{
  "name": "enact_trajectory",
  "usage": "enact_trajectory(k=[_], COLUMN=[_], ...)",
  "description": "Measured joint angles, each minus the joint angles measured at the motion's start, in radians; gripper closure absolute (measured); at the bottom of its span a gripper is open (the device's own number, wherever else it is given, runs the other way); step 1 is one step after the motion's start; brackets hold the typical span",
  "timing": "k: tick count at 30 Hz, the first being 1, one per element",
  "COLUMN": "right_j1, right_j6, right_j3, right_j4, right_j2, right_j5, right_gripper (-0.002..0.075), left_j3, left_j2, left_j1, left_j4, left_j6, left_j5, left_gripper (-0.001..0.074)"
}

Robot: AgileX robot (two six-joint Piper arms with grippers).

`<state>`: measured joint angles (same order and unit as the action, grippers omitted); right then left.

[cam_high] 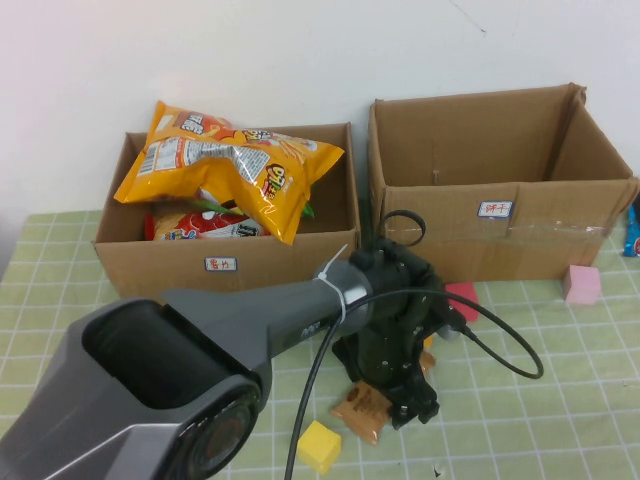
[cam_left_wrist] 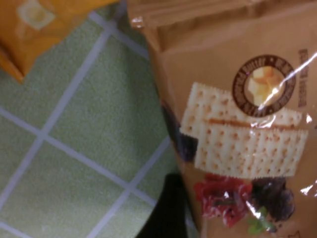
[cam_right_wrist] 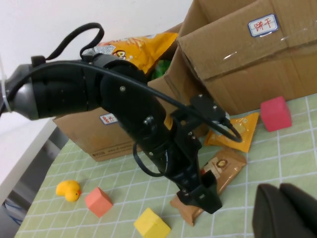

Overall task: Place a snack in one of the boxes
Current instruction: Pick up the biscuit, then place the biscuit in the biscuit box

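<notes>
The left box (cam_high: 230,262), filled with an orange chip bag (cam_high: 228,165) and a red bag (cam_high: 200,224), is seen well beyond the left gripper (cam_high: 408,400) and off to its left. On the green checked tablecloth (cam_high: 560,400), a yellow block (cam_high: 319,446) is found near the left gripper, on its left and nearer the robot.

The left gripper is lowered onto the brown cracker packet (cam_high: 362,408), which lies flat on the cloth directly beneath the fingertips. Whether its fingers are spread or closed on the packet cannot be told; in the left wrist view only a dark finger edge (cam_left_wrist: 168,213) of the gripper is shown. An orange snack packet (cam_right_wrist: 237,130) is seen just beyond the gripper, toward the boxes, and a red block (cam_high: 462,299) lies near it on the right.

The right box (cam_high: 500,200) stands beyond the gripper and to its right, and a pink block (cam_high: 581,284) is set against that box's front right corner.

The right gripper (cam_right_wrist: 285,210) is held well to the right of the left gripper, above the cloth; its dark fingers are seen pressed together with nothing between them.
</notes>
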<state>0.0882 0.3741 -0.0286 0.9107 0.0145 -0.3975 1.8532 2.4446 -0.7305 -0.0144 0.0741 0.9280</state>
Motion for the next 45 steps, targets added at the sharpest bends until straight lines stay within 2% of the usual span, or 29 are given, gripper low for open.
enact_trajectory(k=[2,5,6,13,19,24,31,37,43,45], right_j1=[0.0,0.0,0.0,0.0,0.0,0.0,0.0,0.0,0.0,0.0], right_j6=[0.002,0.006,0.006,0.009,0.009,0.009,0.01,0.011,0.013,0.033], right_j3=[0.0,0.0,0.0,0.0,0.0,0.0,0.0,0.0,0.0,0.0], right_j4=[0.0,0.0,0.0,0.0,0.0,0.0,0.006,0.014,0.024,0.048], right_j2=[0.0,0.0,0.0,0.0,0.0,0.0,0.0,0.0,0.0,0.0], right_j5=[-0.001,-0.001,-0.001,-0.001,-0.001,-0.002,-0.019,-0.032,-0.034,-0.035], right_gripper=[0.0728,0.0728,0.0728,0.0728,0.0728,0.0728,0.0728,0.0728,0.0728,0.0728], left_j3=[0.001,0.002,0.002,0.052,0.283,0.447,0.459,0.459,0.459,0.459], left_j2=[0.0,0.001,0.001,-0.039,-0.156,-0.182,-0.115,-0.004,0.073,0.077], left_j1=[0.0,-0.002,-0.003,-0.004,-0.02,-0.02,0.02,0.072,0.123,0.127], left_j4=[0.0,-0.011,-0.023,-0.086,-0.099,-0.166,-0.353,-0.405,-0.423,-0.428], left_j6=[0.0,-0.006,-0.01,-0.01,0.04,0.037,-0.202,-0.31,-0.348,-0.355], left_j5=[0.006,0.018,0.023,0.107,0.066,-0.146,-0.595,-0.751,-0.804,-0.8], left_gripper=[0.0132,0.0281,0.0293,0.0293,0.0293,0.0293,0.0293,0.0293,0.0293,0.0272])
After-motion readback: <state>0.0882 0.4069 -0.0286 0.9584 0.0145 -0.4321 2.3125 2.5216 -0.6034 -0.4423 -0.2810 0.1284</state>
